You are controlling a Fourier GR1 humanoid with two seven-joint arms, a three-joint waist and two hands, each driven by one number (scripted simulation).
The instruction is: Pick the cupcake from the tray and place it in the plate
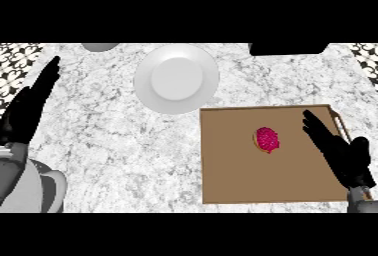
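Centrally, pink frosted cupcake (266, 139) on flat brown tray (244, 175), right hand (343, 155) spread beside it.

Bare counter (118, 140) lies between tray (244, 185) and plate (148, 95).

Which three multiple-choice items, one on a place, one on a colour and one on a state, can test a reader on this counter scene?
1. Where is the cupcake?
A. on the plate
B. on the tray
C. in a robot hand

2. What colour is the plate?
A. white
B. brown
C. pink

3. How is the right robot hand?
A. curled round the cupcake
B. out of view
C. open, beside the cupcake

Key: 1 B, it lies on the brown tray. 2 A, the plate is white. 3 C, its fingers are straight and hold nothing.
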